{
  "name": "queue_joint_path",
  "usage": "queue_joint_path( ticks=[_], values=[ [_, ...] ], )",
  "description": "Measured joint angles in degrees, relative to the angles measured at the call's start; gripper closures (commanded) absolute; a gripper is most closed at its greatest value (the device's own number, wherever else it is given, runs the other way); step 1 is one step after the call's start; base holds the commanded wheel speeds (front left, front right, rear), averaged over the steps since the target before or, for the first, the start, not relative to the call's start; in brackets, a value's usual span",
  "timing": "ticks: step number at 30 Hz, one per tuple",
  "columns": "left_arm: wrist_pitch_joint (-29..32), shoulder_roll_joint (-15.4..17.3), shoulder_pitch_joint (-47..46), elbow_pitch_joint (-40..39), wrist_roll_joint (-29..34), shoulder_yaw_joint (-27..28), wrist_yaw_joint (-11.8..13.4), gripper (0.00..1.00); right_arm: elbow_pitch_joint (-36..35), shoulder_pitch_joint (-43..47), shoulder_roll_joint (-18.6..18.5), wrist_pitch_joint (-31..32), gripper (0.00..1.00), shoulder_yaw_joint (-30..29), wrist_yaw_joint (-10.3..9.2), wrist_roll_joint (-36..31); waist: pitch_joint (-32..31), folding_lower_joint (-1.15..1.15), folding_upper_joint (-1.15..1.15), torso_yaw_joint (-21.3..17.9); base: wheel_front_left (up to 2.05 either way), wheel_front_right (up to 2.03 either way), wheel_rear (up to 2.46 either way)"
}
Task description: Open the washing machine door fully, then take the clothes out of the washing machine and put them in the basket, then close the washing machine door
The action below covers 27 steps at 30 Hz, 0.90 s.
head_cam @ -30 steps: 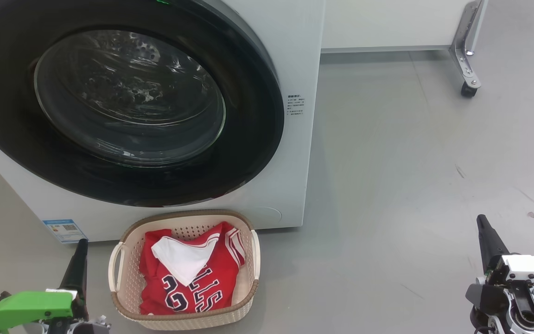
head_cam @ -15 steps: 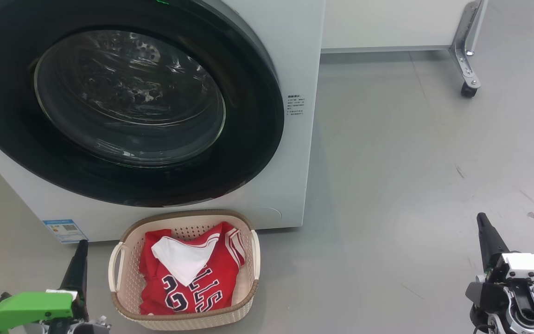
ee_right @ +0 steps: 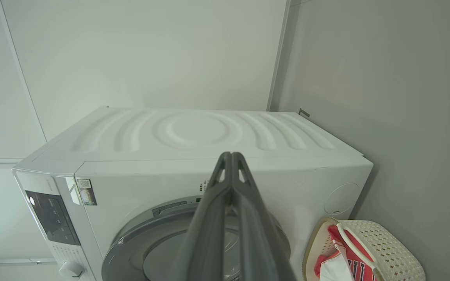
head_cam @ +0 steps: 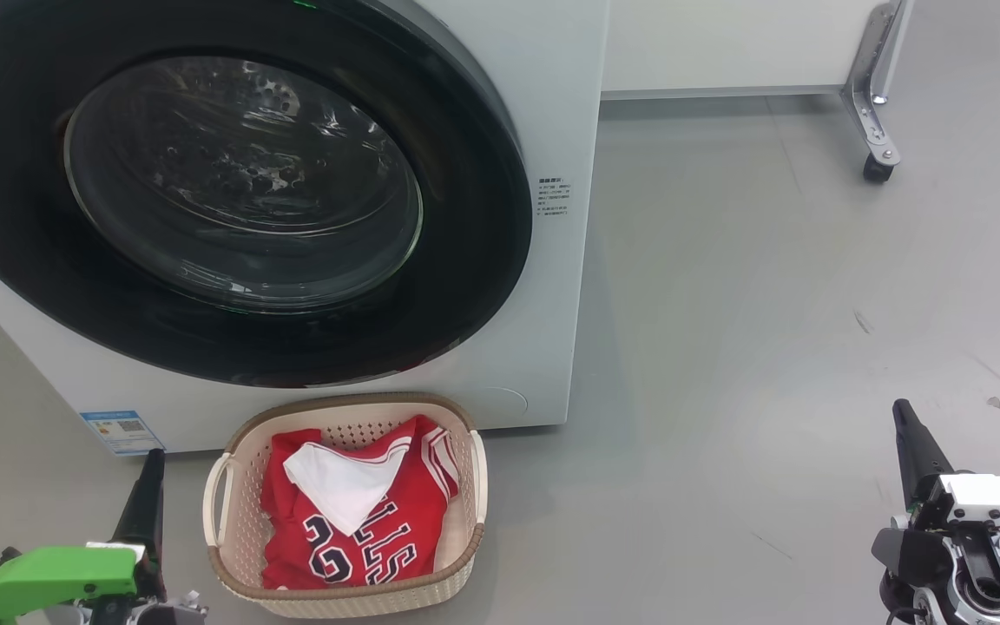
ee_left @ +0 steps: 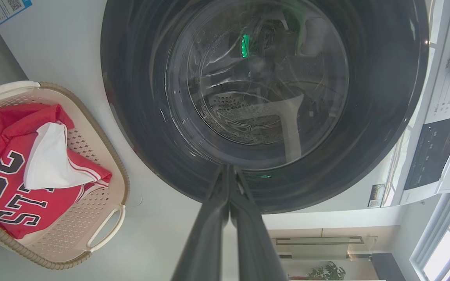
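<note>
We judge the last step done: door (head_cam: pixel 240 200) shut, jersey (head_cam: pixel 361 529) out.
The jersey lies in the basket (head_cam: pixel 240 538) just near the washer (head_cam: pixel 569 87). Our left gripper (head_cam: pixel 153 460) and right gripper (head_cam: pixel 904 417) are pinched together, empty. Nothing more seems called for.

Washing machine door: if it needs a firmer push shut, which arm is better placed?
Probably left. The left gripper sits shut just below the washing machine door, pointing at it; the right gripper is off to the side over grey floor.
</note>
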<state>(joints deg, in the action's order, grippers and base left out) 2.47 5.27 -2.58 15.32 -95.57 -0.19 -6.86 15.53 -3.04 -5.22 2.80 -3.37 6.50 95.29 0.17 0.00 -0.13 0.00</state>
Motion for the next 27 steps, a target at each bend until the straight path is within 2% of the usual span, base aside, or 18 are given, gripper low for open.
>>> queue_joint_path(
  ticks=[27],
  values=[
    [0.08, -0.14, -0.13, 0.42, 0.0, 0.13, 0.0, 1.0, 0.29, -0.04, 0.19, 0.01, 1.0, -0.14, 0.18, 0.0, -0.01, 0.0, 0.0, 0.0, 0.0, 0.0, 0.0]
  ],
)
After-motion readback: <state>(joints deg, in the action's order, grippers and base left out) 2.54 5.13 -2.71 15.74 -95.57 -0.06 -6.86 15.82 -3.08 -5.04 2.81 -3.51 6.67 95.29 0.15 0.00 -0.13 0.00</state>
